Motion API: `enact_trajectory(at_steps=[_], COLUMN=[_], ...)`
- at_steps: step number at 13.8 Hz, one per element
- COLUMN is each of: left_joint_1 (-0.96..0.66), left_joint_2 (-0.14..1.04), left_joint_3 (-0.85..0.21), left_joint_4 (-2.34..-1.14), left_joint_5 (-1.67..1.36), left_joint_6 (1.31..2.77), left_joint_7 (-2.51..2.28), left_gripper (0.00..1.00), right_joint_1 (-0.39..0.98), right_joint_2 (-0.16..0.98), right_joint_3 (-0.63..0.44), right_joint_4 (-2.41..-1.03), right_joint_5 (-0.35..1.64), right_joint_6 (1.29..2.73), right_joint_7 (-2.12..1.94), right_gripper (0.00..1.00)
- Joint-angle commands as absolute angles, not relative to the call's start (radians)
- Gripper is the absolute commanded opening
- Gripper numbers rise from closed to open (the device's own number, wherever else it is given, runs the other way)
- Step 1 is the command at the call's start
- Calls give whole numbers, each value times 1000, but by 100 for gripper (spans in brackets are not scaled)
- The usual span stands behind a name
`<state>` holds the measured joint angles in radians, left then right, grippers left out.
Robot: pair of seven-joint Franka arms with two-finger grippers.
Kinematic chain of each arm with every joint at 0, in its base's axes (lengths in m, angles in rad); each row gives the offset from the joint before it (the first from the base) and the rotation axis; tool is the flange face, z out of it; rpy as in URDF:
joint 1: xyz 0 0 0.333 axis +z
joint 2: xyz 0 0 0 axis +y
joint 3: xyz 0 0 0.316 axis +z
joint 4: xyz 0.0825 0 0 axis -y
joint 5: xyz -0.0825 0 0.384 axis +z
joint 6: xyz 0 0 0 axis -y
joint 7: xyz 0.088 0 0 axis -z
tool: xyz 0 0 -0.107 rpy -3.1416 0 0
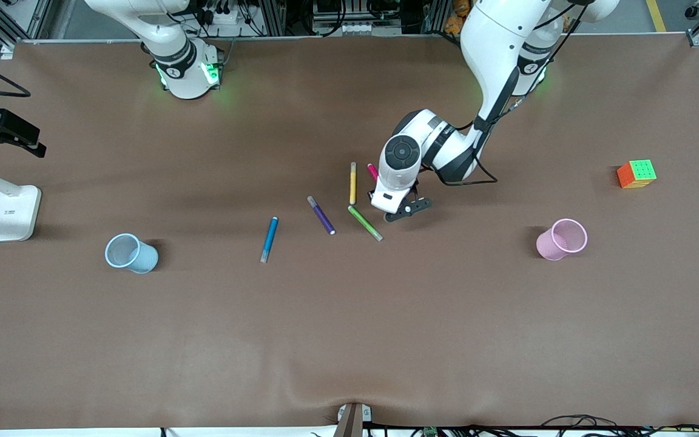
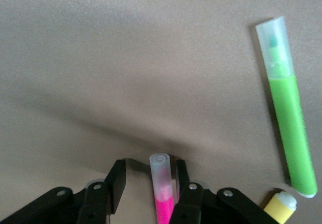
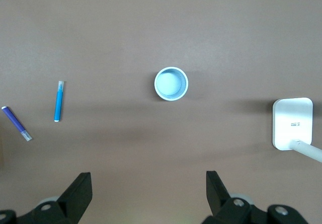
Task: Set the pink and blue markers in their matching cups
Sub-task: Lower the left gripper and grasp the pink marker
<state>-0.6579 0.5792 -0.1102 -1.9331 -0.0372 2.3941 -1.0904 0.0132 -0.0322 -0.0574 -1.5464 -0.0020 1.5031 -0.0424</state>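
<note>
The left gripper is bent low at the table's middle, its black fingers straddling the slim magenta-pink marker with a gap on one side, beside the lime-green marker. The right gripper waits high with fingers spread wide over the pale blue meshed plastic cup, with the bright blue marker lying flat nearby and the pale pink meshed cup toward the left arm's end.

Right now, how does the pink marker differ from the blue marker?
The pink marker sits between the left gripper fingers, beside the yellow marker; the blue marker lies free, nearer the blue cup. Colours differ. Both are slim with pale caps.
</note>
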Motion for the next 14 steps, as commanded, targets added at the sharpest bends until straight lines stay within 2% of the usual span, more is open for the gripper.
enact_trajectory(at_steps=[1,2,3,7,9,14], left_joint_1=[-669,-670,-670,-670,-670,-650], left_joint_2=[586,586,587,595,595,562], left_joint_3=[-104,-104,-104,-104,-104,-97], left_joint_4=[-1917,-1917,-1916,-1910,-1910,-1901], left_joint_5=[-44,-44,-44,-44,-44,-35], left_joint_6=[2399,2399,2399,2399,2399,2356], left_joint_7=[-1112,-1118,-1118,-1120,-1120,-1108], left_gripper=[38,37,29,22,0,0], right_joint_1=[20,20,18,18,18,25], right_joint_2=[-29,-29,-31,-32,-32,-29], right_joint_3=[-57,-57,-57,-57,-57,-55], right_joint_4=[-1534,-1534,-1534,-1534,-1534,-1534], right_joint_5=[-3,-3,-3,-3,-3,-5], right_joint_6=[1503,1502,1502,1500,1499,1502], right_joint_7=[-34,-34,-34,-34,-34,-34], right_gripper=[100,100,100,100,100,100])
